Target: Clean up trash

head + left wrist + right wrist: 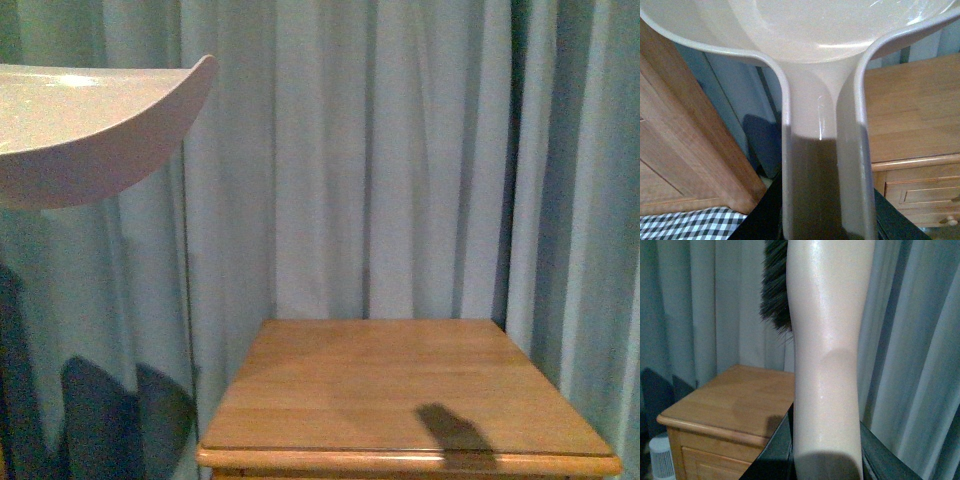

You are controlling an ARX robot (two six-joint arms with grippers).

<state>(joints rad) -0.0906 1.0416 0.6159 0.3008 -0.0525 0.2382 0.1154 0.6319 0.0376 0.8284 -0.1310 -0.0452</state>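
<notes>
My left gripper (pixel 825 220) is shut on the handle of a pale grey dustpan (pixel 820 60). The pan is held high and its curved edge shows at the upper left of the front view (pixel 90 130). My right gripper (pixel 825 460) is shut on the cream handle of a brush (pixel 827 340). Its dark bristles (pixel 776 290) point up and away from the gripper. No trash shows in any view. Neither arm shows in the front view.
A wooden cabinet top (pixel 400 390) stands low in front, with a shadow on its near edge. Pale curtains (pixel 380 150) hang behind. The left wrist view shows a wooden cabinet with drawers (pixel 920 190), a wooden panel (pixel 685 150) and checked cloth (pixel 690 225). A small white canister (pixel 662 457) stands by the cabinet.
</notes>
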